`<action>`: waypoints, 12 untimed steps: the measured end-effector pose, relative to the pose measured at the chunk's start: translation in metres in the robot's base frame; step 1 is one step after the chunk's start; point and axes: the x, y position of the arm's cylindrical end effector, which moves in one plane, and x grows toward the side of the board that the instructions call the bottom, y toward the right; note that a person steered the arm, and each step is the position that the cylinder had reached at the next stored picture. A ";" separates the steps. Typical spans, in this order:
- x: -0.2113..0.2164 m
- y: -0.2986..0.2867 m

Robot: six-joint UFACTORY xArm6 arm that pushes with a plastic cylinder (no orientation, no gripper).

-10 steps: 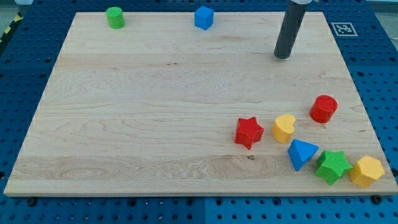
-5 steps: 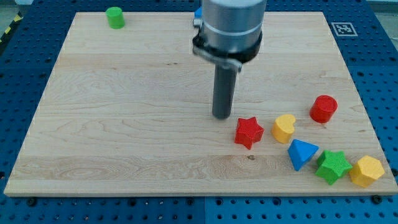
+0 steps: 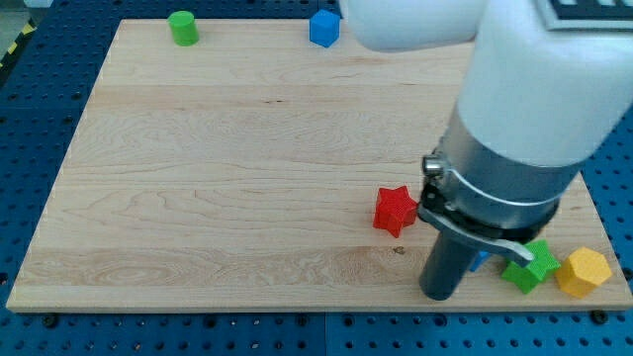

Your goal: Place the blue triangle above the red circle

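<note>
Tip [image 3: 438, 294] down on board [image 3: 198, 198] near the view's bottom edge, right of centre; no jaws, nothing held. Arm [image 3: 524, 109] hides red circle and yellow heart. Blue triangle [image 3: 479, 262]: only a sliver shows just right of rod. Red star [image 3: 396, 210] up-left of tip. Green star [image 3: 529, 269] half covered; yellow hexagon [image 3: 583, 272] clear beside it.

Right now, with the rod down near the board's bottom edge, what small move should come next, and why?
Probably a short push toward the view's upper right. My tip sits at the view's lower left of the blue triangle, only a sliver of which shows behind the arm. The red circle is hidden now, so I'd go slowly.
</note>
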 end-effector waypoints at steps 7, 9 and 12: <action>-0.040 0.040; -0.056 0.042; -0.065 0.072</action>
